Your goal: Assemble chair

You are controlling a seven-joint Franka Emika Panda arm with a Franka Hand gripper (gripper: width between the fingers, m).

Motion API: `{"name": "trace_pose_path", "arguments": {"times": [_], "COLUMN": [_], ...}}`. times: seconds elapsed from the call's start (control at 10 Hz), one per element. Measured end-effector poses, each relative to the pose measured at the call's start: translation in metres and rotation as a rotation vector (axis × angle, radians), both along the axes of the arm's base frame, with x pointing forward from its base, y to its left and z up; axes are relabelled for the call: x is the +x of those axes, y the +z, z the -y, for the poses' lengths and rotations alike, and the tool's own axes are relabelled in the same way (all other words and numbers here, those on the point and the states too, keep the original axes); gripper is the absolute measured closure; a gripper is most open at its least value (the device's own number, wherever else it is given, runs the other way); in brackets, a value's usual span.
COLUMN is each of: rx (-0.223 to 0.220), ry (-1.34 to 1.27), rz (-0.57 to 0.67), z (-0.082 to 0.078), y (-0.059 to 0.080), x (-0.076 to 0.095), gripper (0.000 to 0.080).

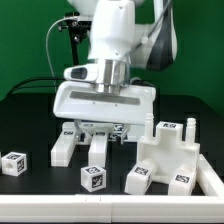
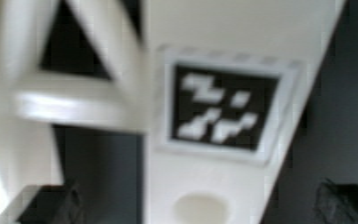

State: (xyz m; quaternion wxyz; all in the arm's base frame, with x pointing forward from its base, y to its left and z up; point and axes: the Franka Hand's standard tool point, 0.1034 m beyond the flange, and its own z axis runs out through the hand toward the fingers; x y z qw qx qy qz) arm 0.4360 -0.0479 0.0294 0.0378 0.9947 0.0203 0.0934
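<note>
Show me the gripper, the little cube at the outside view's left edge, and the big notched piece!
gripper [image 1: 100, 128]: exterior view, midway between its fingertips.
little cube [image 1: 13, 164]: exterior view, on its tagged face.
notched piece [image 1: 172, 158]: exterior view, on its white middle.

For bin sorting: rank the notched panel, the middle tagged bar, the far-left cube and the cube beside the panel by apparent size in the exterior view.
1. notched panel
2. middle bar
3. far-left cube and cube beside the panel: these look alike, so unranked.
</note>
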Motion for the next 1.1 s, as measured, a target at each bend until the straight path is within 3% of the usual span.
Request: {"name": "trace_pose_path", "arguments": {"times": [0.1, 0.2, 0.5, 0.6, 0.9, 1.1], "rx": [0.034, 0.045, 0.048, 0.048, 0.032, -0.012], "ry": [-0.039, -0.042, -0.032, -0.025, -0.029, -0.034], "rz": [-0.039, -0.05, -0.018, -0.014, 0.018, 0.108], "z": [0.009, 0.006, -0.027, -0.03, -0.022, -0.011], "y": [0.002, -0.002, 0.002, 0.004, 0.007, 0.008], "x": [-0.005, -0.007, -0.004, -0.004, -0.004, 0.002], "gripper": [0.015, 0.015, 0.015, 0.015, 0.015, 0.015]}}
